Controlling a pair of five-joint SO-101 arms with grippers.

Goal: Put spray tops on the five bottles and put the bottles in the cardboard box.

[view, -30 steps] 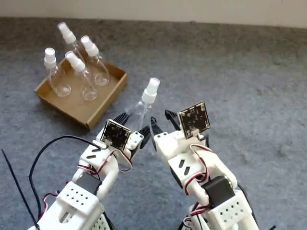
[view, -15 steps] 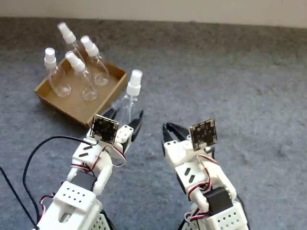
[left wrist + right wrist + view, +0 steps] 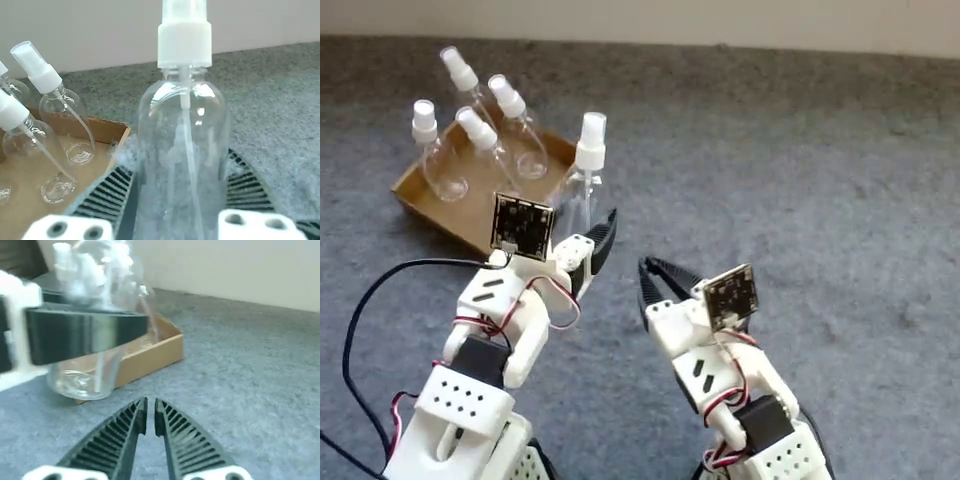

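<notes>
Cardboard box [image 3: 438, 212] holds four capped bottles [image 3: 445, 165]; left pincer [image 3: 585, 232] clamps a fifth bottle [image 3: 585, 185] upright beside it; right pincer [image 3: 150, 412] sits almost closed, empty.

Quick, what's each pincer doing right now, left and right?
Left pincer: closed on a bottle with its spray top on.
Right pincer: closed, holding nothing.
</notes>
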